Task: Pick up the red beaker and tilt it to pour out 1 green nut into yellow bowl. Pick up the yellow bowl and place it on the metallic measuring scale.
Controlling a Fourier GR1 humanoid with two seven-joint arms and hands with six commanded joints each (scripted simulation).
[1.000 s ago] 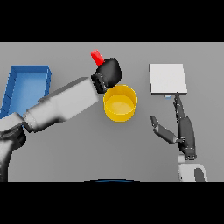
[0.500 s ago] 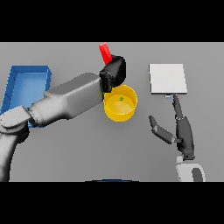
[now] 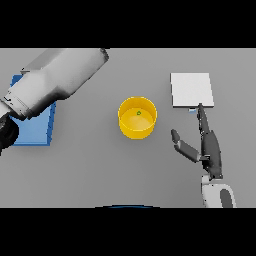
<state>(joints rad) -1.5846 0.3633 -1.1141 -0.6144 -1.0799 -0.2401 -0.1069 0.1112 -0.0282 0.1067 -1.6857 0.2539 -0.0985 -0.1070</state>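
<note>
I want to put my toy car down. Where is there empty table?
Bare table lies in front of the yellow bowl, and between the bowl and the blue tray. It is tighter on the right, where the right hand rests below the metallic scale.

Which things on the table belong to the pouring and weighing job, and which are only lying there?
For the job:
- yellow bowl
- green nut, inside the bowl
- metallic measuring scale
- right hand, fingers straight, near the scale

The red beaker is not in view.

Only lying there:
- blue tray, partly hidden by the left arm
</note>
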